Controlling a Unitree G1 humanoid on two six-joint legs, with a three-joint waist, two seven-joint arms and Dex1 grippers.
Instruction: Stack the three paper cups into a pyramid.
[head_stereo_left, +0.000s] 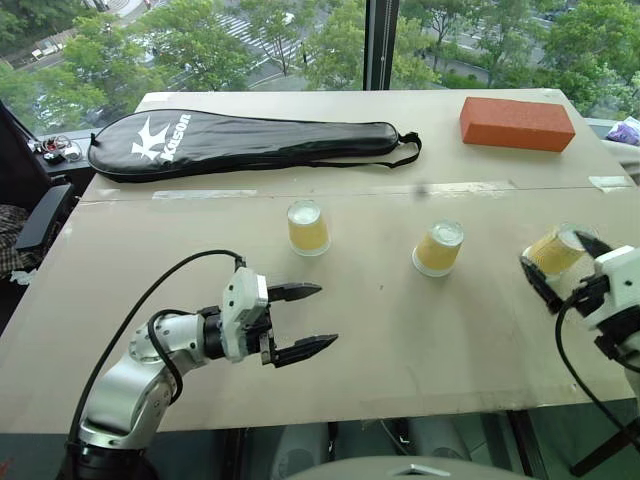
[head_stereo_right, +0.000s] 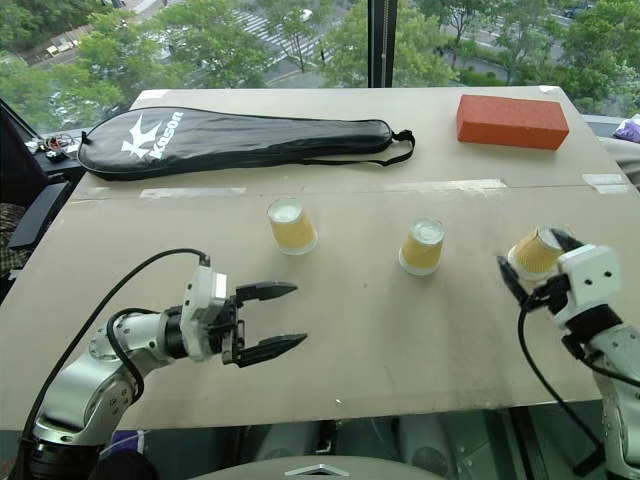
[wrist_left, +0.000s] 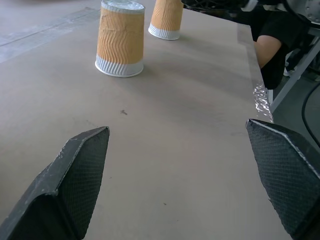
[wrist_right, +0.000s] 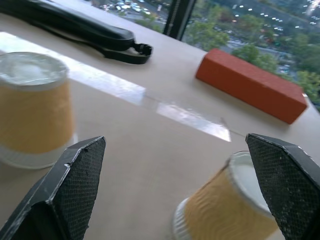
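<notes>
Fingers of the right gripper (head_stereo_right: 532, 264) stand wide around an upside-down paper cup (head_stereo_right: 536, 251) at frame right, contact unclear. Left gripper (head_stereo_left: 305, 321), lower left, gapes empty; two cups (head_stereo_left: 307, 228) (head_stereo_left: 438, 248) stand upside down mid-table (head_stereo_left: 400, 330), well apart.

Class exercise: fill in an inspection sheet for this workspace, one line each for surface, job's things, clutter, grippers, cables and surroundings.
Surface: tan table, taped seam across it.
Job's things: three paper cups, unstacked; left cup and middle cup stand upside down, right cup also upside down between the right gripper's fingers.
Clutter: black racket bag, orange block at the far side.
Grippers: left gripper open, empty, over bare table; right gripper open around the right cup, grip not confirmed.
Cables: black cable looped along the left arm.
Surroundings: window, trees outside.
</notes>
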